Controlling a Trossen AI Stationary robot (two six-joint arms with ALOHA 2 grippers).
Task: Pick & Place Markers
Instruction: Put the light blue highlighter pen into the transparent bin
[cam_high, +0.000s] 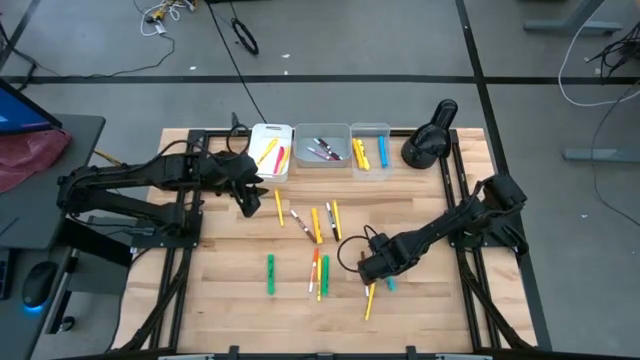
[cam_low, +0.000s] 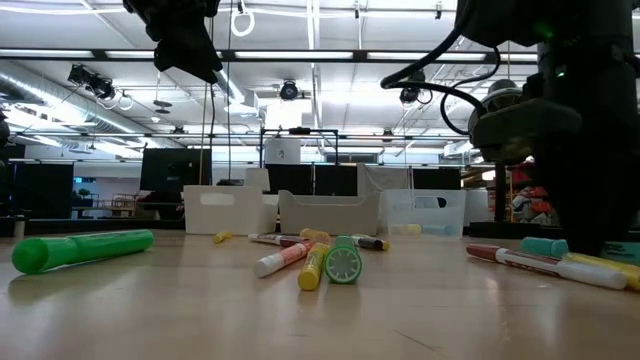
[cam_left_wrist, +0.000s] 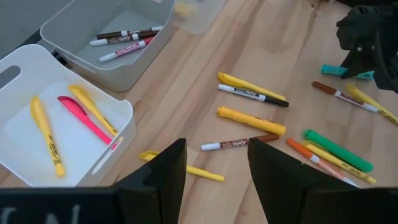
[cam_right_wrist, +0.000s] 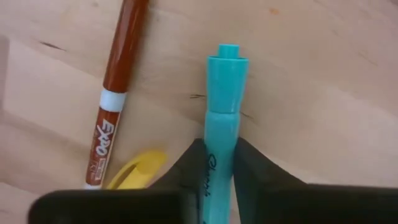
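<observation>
Teal plastic shows between the fingers of the right tool (cam_right_wrist: 217, 168): it is clenched on a teal Sharpie highlighter (cam_right_wrist: 222, 112) that lies flat on the wooden tabletop (cam_high: 430, 310). Just beside this tool lie a red-brown Expo dry-erase marker (cam_right_wrist: 115, 93) and a yellow highlighter (cam_right_wrist: 140, 167). The step in hand seems to be the pick. The next move calls for a lift and a carry to the clear plastic bin (cam_high: 370, 148), well apart from the tool. The left tool (cam_left_wrist: 214, 177) hovers released near the white plastic bin (cam_left_wrist: 37, 143), above a thin yellow marker (cam_left_wrist: 186, 168).
</observation>
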